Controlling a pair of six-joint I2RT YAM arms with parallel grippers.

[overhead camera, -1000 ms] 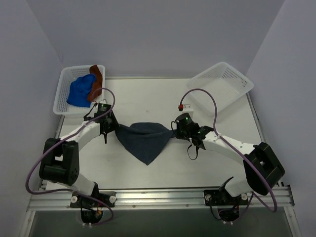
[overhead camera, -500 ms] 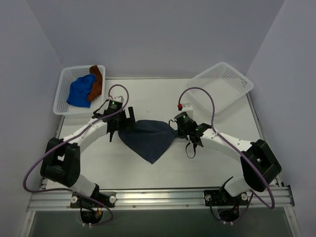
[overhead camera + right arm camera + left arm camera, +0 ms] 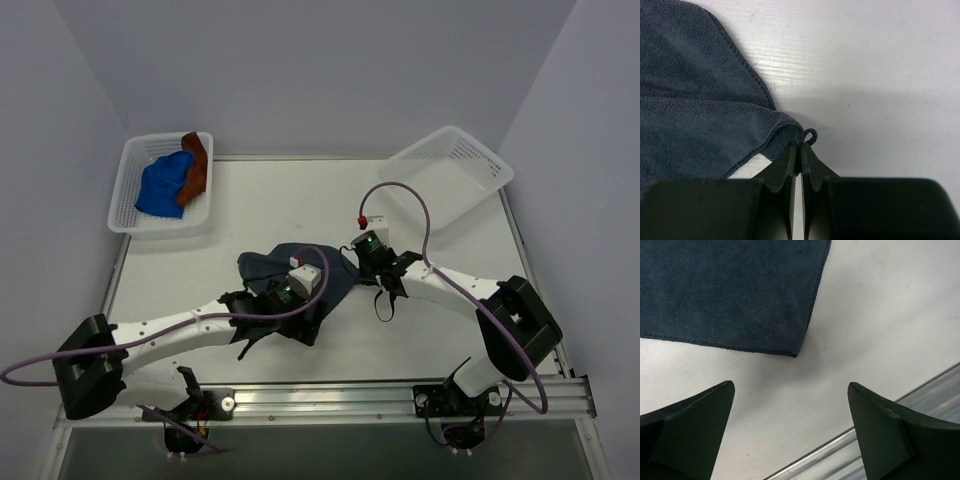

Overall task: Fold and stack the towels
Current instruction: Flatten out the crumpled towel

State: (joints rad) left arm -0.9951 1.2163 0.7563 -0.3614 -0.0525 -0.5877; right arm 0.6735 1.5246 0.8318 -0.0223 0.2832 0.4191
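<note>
Your dark grey terry towel (image 3: 730, 290) lies on the matte white bench (image 3: 170, 270). Your right gripper (image 3: 801, 147) is clenched on its hemmed corner. Your left gripper (image 3: 790, 390) stands wide open over another corner. Plain lavender walls (image 3: 300, 70) surround.

Soft, even light from above makes the white desk (image 3: 250, 210) bright, without glare. In the wrist views the left hand (image 3: 790, 385) and right hand (image 3: 797, 146) are dark and blurred; a faint shadow lies beside the sharply focused towel (image 3: 690, 100).

dark towel (image 3: 730, 295) corner on table (image 3: 880, 315), fingers (image 3: 687, 430) spread.
</note>
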